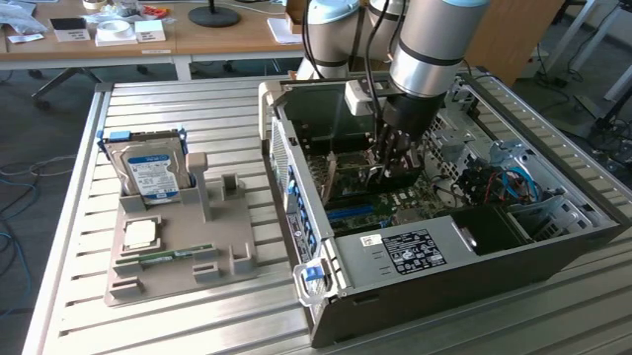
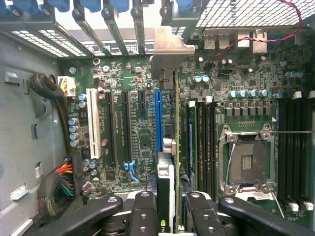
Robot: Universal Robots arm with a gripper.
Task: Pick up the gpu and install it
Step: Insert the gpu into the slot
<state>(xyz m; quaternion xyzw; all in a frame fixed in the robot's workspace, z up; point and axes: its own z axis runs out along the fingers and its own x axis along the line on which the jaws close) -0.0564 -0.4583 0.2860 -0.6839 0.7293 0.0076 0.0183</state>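
The open computer case [image 1: 446, 255] lies on the slatted metal table. Inside it my gripper [image 1: 393, 171] hangs low over the green motherboard [image 1: 395, 201]. In the wrist view the gripper [image 2: 170, 216] is shut on the gpu [image 2: 167, 179], which is seen edge-on as a thin dark card. Its silver end bracket [image 2: 170, 46] is at the case's rear slot openings. The card stands along the blue expansion slot [image 2: 158, 115]; whether it touches the slot is not visible. One black finger [image 2: 142, 214] presses each side of the card.
A grey fixture tray [image 1: 212, 262] at the exterior view's left holds a silver hard drive [image 1: 153, 168], a processor chip [image 1: 141, 234] and a green memory stick [image 1: 168, 257]. Near the card are a white slot [image 2: 92, 123], the processor socket [image 2: 248, 160] and coloured cables [image 2: 64, 173].
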